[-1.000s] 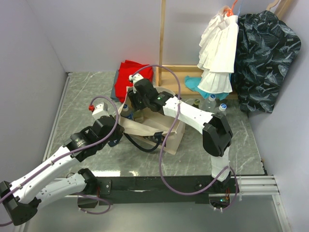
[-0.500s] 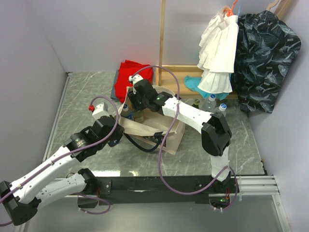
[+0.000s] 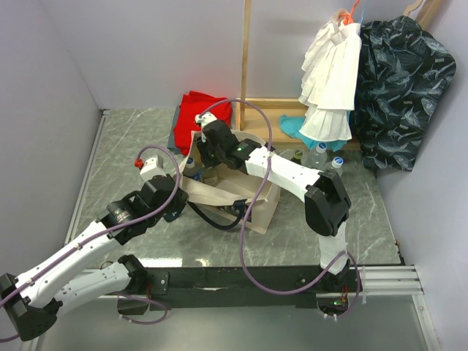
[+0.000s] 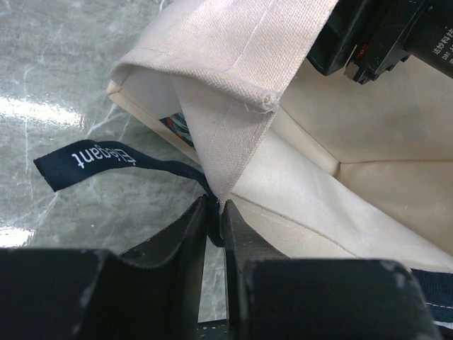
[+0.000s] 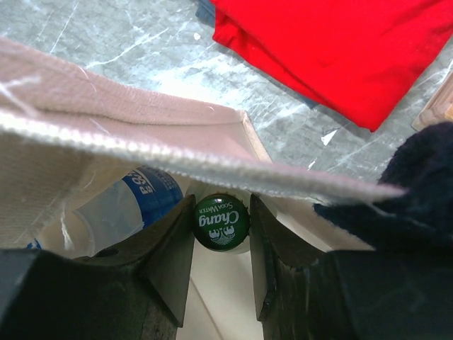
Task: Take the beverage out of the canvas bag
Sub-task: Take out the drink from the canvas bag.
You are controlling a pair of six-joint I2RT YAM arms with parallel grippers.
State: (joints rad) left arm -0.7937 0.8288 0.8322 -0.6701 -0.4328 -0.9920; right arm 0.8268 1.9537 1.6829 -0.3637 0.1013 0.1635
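Right claw (image 5: 221, 212): clenched on the beverage – one finger is pressed against each side of its cap, as seen by the right wrist camera.

Beverage (image 5: 221, 223): a bottle with a green cap printed "Chang Soda Water". It is stood upright inside the canvas bag, just below the rim, and only the cap is seen clearly.

Beverage relative to claw: the cap is centred between the two fingers, near their tips. The fingers are reached down past the bag's rim.

Canvas bag (image 3: 265, 208): a beige tote set on the bench between the two arms. Its mouth is pulled open, and the pale inner walls are shown by the left wrist camera.

Left claw (image 4: 214, 219): clenched on the navy strap (image 4: 92, 159) – the strap is pinched between the two fingers just where it meets the bag's folded corner. The loose end of the strap is lettered in white.

Water bottle (image 5: 131, 202): a clear bottle with a blue label, lain tilted inside the bag, just left of the green cap.

Red cloth (image 5: 340, 49): folded on the bench beyond the bag, apart from it.

Bench (image 5: 106, 42): grey marbled surface, seen around the bag.
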